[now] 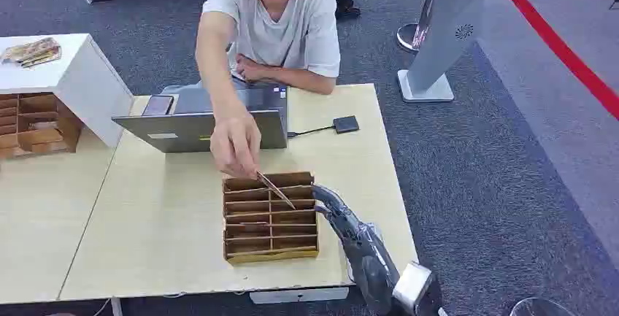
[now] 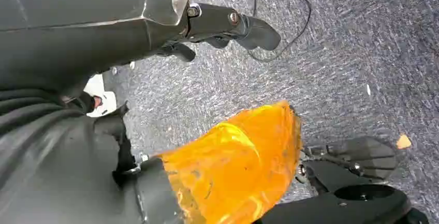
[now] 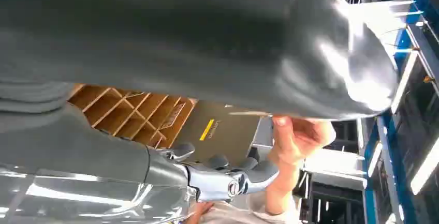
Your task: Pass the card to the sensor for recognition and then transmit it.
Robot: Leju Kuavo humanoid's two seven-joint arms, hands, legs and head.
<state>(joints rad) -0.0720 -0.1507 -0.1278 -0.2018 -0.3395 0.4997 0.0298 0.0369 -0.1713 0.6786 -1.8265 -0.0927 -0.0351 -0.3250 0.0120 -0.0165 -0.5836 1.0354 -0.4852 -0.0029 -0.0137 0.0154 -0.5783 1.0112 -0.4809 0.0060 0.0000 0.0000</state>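
A person's hand (image 1: pixel 235 143) holds the card (image 1: pixel 275 189) over the box (image 1: pixel 270 217) near the table's (image 1: pixel 153 236) front edge. The right hand (image 1: pixel 325 201), fingers apart and empty, waits beside the box. Next it must pinch the card.

The card (image 1: pixel 275 189) is a thin brownish rectangle, tilted, its upper end pinched in the person's hand (image 1: pixel 233 144) over the far rows of the cardboard divider box (image 1: pixel 270 217). The sensor (image 1: pixel 346 124) is a small dark flat square lying on the table, cabled to the laptop (image 1: pixel 197 128), well apart from the card
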